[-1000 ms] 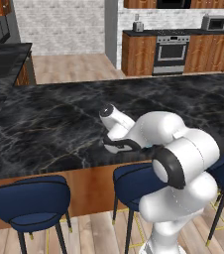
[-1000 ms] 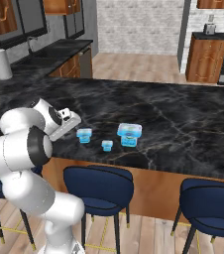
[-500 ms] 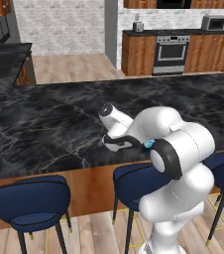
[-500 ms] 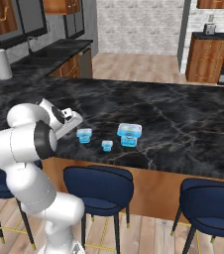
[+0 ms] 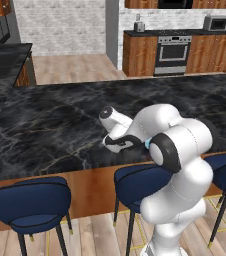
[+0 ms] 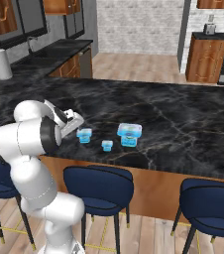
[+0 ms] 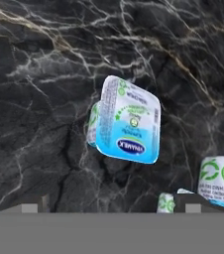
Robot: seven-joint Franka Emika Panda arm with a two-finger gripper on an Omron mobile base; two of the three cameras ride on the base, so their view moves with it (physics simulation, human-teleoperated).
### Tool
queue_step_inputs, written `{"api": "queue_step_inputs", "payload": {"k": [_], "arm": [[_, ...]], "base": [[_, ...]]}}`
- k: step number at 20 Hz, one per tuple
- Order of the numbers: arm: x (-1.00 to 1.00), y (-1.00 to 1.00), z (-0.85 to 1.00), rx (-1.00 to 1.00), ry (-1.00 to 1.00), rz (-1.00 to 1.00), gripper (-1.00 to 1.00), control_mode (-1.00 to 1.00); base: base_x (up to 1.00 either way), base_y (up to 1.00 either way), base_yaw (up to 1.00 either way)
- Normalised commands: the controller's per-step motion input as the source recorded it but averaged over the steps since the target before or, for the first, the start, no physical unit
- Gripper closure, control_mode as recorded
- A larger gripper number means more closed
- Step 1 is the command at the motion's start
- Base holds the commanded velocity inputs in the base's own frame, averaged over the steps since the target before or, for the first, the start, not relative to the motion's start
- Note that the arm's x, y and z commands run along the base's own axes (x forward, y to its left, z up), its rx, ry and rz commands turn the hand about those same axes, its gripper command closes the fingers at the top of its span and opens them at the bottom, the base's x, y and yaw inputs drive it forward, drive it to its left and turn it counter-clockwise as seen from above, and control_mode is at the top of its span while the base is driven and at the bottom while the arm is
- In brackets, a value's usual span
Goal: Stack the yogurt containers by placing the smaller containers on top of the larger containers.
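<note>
Since the earlier frames the arm has folded its elbow nearer the counter's front edge and carried the hand further out over the black marble, toward the tubs. In the hand view the two dark finger tips rise well apart at the bottom, nothing between them, so the gripper (image 7: pixel 112 206) is open and empty; in the right base view the gripper (image 6: pixel 76 120) hovers just beside the nearest tub, above the counter (image 6: pixel 183 124). Directly ahead of the fingers, roughly centred between them and a little beyond, lies the middling yogurt container (image 7: pixel 129 120), its white printed top facing the camera; its long axis looks roughly in line with the way the fingers point, tilted slightly, so the jaws would seem to straddle its shorter width. In the right base view this same tub (image 6: pixel 84 135) is the one closest to the hand. Low down and right of centre in the hand view sits the tiny yogurt container (image 7: pixel 221 181); in the right base view it (image 6: pixel 107 145) stands between the other two, nearer the front edge. Well past it, farther along the counter from the hand, stands the larger container (image 6: pixel 129 134), the tallest of the three; none is stacked yet. My judgement is that the coming move is a straight descent onto the middling tub, then a carry sideways past the tiny one. Blue stools (image 6: pixel 100 186) line the counter's front edge below.
</note>
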Motion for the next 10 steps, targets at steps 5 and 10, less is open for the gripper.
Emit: {"api": "queue_step_inputs", "payload": {"k": [5,10], "arm": [[0.10,0.00,-0.13,0.00,0.00,0.00,-1.00,-1.00],[0.08,0.00,-0.08,0.00,0.00,0.00,-1.00,-1.00]], "base": [[0.00,0.00,0.00],[0.00,0.00,0.00]]}}
